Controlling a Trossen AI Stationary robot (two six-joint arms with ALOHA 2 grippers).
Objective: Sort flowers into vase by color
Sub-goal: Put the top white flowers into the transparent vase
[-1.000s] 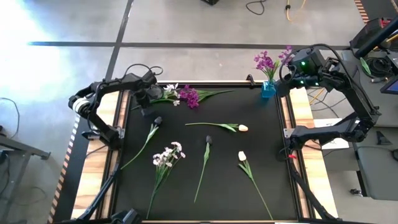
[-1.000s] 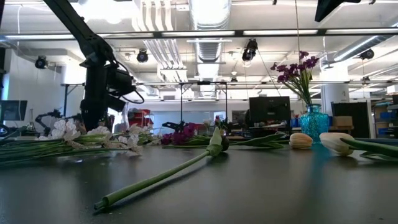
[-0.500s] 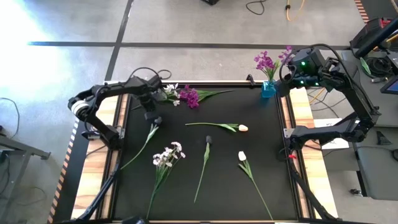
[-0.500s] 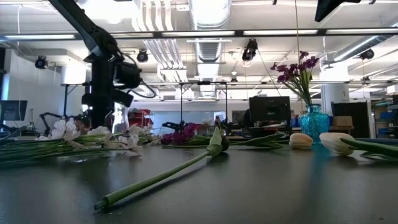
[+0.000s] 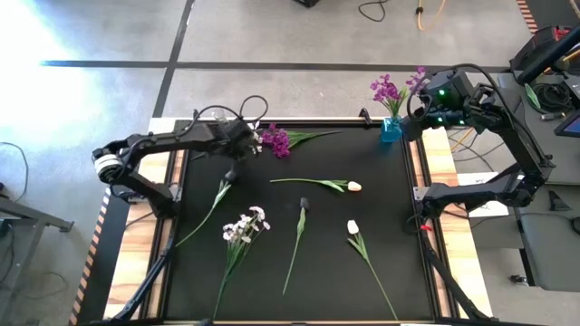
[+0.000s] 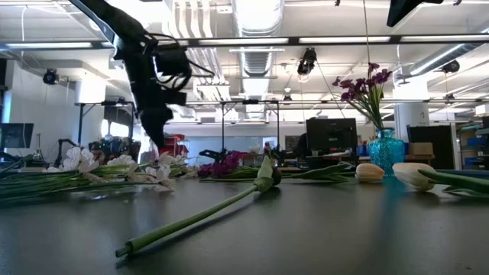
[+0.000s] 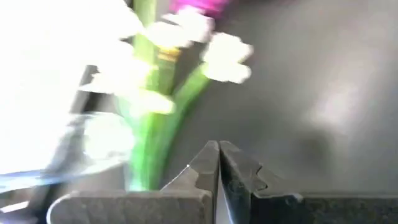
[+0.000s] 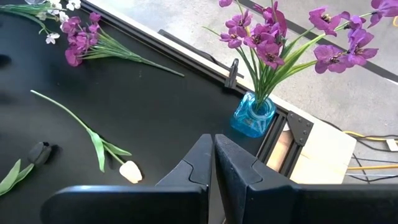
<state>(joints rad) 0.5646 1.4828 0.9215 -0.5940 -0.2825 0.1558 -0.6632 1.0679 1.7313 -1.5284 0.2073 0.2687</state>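
My left gripper (image 5: 246,143) (image 7: 217,152) is shut and hovers tilted over the white-blossom spray (image 7: 186,68) (image 5: 246,134), which lies next to a magenta spray (image 5: 276,140) at the mat's far left. My right gripper (image 5: 421,107) (image 8: 213,146) is shut and waits high beside the blue glass vase (image 5: 391,129) (image 8: 252,118), which holds purple flowers (image 8: 273,37). Lying flat on the mat are another white spray (image 5: 243,226), two dark tulips (image 5: 229,174) (image 5: 304,204) and two cream tulips (image 5: 353,186) (image 5: 352,226).
A black mat (image 5: 381,199) covers the table inside a dark frame with wooden strips (image 5: 444,163) on both sides. The vase stands at the far right corner. In the low view a dark tulip's stem (image 6: 191,221) lies nearest. Bare mat shows between the flowers.
My left gripper has risen off the mat near the dark tulip and swung toward the table's right and far edge, over the white and magenta sprays. It has tipped from pointing straight down to a slant. The flowers and the right arm have stayed in place.
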